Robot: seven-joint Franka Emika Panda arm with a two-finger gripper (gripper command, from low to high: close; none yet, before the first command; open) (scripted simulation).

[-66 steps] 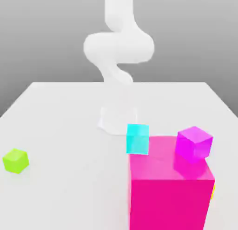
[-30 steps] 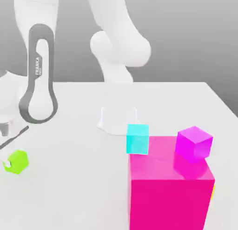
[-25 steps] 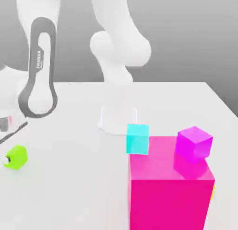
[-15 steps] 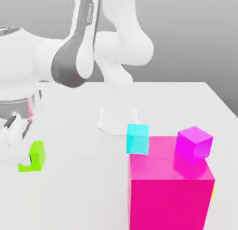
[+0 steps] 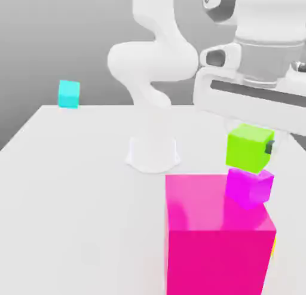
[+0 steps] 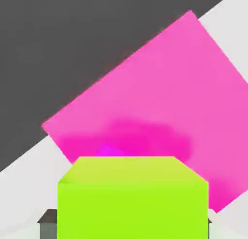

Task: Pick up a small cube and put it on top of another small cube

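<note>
Now the gripper (image 5: pixel 258 146) sits around the green cube (image 5: pixel 249 147) with its fingers closed against both sides. The green cube, on the table half a second ago, is held just above the purple cube (image 5: pixel 248 187), which stands atop the big pink block (image 5: pixel 218 240). The blue cube (image 5: pixel 69 94) has jumped to the table's far edge, but the stack isn't done until the arm lowers the green cube and lets go.

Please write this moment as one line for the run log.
phase: placing | lime-green cube: in gripper, just above small magenta cube | magenta cube: on large hot-pink cube | cyan cube: far table edge
</note>
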